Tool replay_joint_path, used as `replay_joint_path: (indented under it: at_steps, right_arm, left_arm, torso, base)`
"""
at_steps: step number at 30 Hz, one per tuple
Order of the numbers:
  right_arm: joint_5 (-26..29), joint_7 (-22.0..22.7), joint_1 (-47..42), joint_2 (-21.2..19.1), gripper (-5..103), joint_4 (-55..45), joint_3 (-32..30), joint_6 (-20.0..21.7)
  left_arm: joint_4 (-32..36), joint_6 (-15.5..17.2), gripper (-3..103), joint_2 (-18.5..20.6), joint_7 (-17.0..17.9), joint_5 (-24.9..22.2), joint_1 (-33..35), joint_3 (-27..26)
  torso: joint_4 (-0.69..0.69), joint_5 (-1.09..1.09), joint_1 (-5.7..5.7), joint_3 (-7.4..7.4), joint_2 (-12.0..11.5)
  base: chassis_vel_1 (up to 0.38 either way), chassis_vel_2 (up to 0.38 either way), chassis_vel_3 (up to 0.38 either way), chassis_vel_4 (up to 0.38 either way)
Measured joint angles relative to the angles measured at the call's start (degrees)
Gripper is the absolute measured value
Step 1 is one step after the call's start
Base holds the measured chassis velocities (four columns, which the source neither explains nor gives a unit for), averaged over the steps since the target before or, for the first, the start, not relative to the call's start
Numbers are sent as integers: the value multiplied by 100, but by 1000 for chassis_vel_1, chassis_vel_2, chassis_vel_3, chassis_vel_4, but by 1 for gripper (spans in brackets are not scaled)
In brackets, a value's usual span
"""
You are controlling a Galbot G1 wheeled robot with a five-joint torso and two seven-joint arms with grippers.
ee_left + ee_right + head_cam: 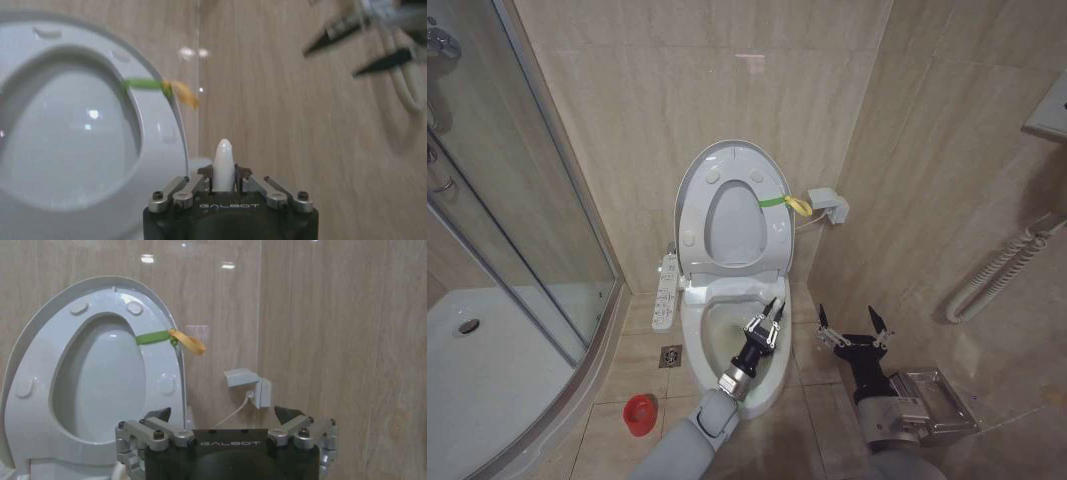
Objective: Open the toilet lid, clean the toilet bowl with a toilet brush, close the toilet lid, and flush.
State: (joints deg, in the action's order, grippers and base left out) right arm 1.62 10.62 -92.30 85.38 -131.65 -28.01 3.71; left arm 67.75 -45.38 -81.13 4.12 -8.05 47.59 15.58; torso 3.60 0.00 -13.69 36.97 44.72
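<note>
Brushing the bowl (717, 335) — lid (732, 205) up

Left tool (767, 322) is pinching the brush (223, 159) over the rim; right tool (852, 328) is waiting spread — scrubbing wants firm, even strokes.

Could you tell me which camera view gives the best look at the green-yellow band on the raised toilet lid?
The right wrist view: the green-yellow band shows sharply there, wrapped over the edge of the toilet lid, its yellow tail hanging free. The head view shows it small and distant, and the left wrist view shows it blurred.
</note>
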Motion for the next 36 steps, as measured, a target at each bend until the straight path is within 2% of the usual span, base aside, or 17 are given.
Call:
replay_joint_path:
  at_steps: [5,7,13,16,19,28,36]
  right_arm:
    - [0,0,0,0,100,0,0,0]
    - [0,0,0,-1,100,0,0,0]
    - [0,0,0,0,100,0,0,0]
    - [0,0,0,0,100,0,0,0]
    - [0,0,0,0,100,0,0,0]
    - [0,0,0,0,100,0,0,0]
    - [0,0,0,0,100,0,0,0]
  left_arm:
    - [-741,-135,22,-165,-23,75,12,-132]
    - [-782,-143,22,-143,-17,80,4,-181]
    - [-299,-73,22,92,11,31,-69,-279]
    - [231,94,22,218,56,-79,-110,-277]
    - [429,141,22,235,73,-115,-121,-235]
    - [125,6,22,57,51,-135,72,7]
    - [-81,-67,22,185,22,-137,146,-64]
  torso:
    - [0,0,0,0,0]
    - [0,0,0,0,0]
    - [1,-1,0,0,0]
    - [1,0,0,0,0]
    - [1,0,0,0,0]
    - [1,0,0,0,0]
    - [1,0,0,0,0]
  base:
    - [0,0,0,0]
    - [0,0,0,0]
    - [0,0,0,0]
    - [0,0,0,0]
    - [0,0,0,0]
    - [0,0,0,0]
    - [0,0,0,0]
